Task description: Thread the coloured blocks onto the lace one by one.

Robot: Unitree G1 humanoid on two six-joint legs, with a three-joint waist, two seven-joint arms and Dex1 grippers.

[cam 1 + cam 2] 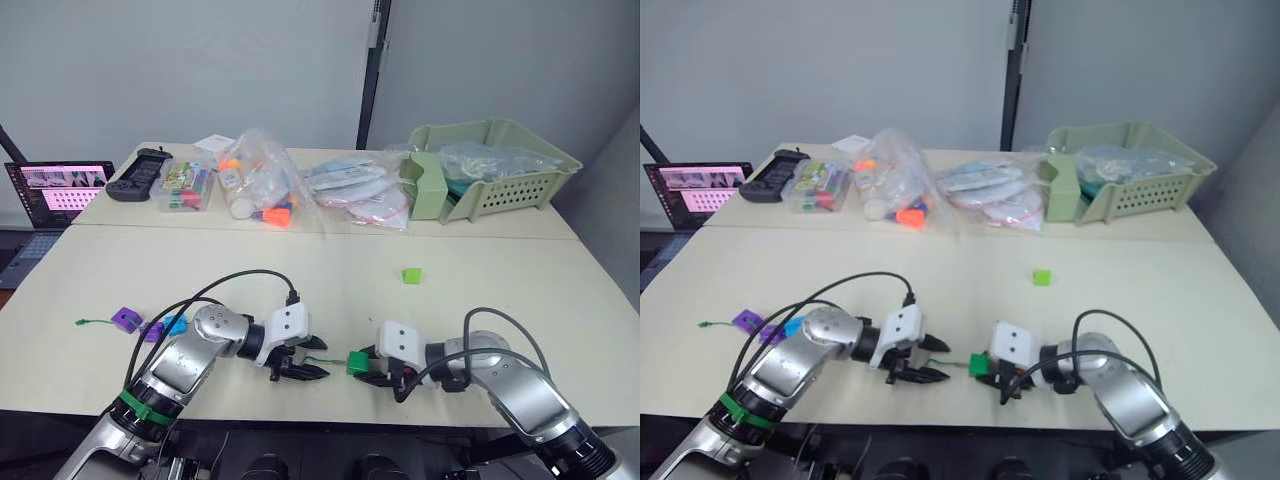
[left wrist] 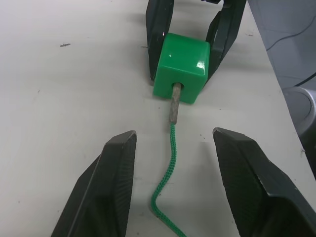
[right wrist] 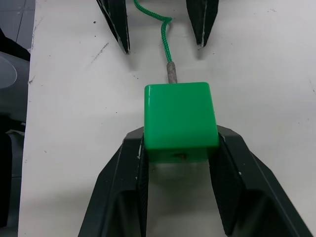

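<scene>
Left end effector sits at the desk's front edge, fingers spread apart, gripping nothing; the lace lies between them. Its pale tip enters the hole of the dark green block, which the right end effector clamps between both fingers. Purple and blue blocks lie far left; a light green block sits well apart, mid-desk
</scene>
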